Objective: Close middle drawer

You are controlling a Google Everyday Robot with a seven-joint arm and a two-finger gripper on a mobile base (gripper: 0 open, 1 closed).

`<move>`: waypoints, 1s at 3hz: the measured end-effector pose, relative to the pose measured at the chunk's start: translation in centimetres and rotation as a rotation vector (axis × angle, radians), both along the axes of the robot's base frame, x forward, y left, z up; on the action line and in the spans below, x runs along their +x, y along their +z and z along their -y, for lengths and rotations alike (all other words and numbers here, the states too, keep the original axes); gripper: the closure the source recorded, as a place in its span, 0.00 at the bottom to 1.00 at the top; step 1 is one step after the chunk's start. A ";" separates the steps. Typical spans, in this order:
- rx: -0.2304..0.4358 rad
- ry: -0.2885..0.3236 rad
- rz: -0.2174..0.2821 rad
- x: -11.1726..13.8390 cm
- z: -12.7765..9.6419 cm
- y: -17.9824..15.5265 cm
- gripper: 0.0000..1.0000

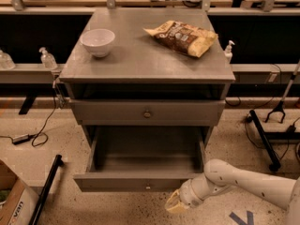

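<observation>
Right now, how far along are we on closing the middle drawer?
Only a little of the push is done: the middle drawer stands pulled well out, its inside showing. In hand: the gripper sits low, just below and to the right of the drawer's front; contact cannot be told. Left: press on the front and push the drawer in until it lines up with the drawer above.

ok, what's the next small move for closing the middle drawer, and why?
Probably keep pushing the middle drawer in from where the gripper is. The drawer stands pulled well out, but it has begun to move in with the gripper low, off to the knob's side.
</observation>
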State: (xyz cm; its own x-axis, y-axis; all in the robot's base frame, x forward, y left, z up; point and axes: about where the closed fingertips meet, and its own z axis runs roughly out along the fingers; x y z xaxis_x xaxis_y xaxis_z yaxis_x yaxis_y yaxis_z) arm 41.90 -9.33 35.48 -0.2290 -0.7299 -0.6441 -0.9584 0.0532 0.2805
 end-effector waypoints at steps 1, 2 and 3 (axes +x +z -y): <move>0.003 0.003 0.008 0.4 -0.2 0.0 1.00; 0.020 0.024 0.059 3.0 -1.5 0.3 1.00; 0.020 0.024 0.059 3.1 -1.5 0.3 1.00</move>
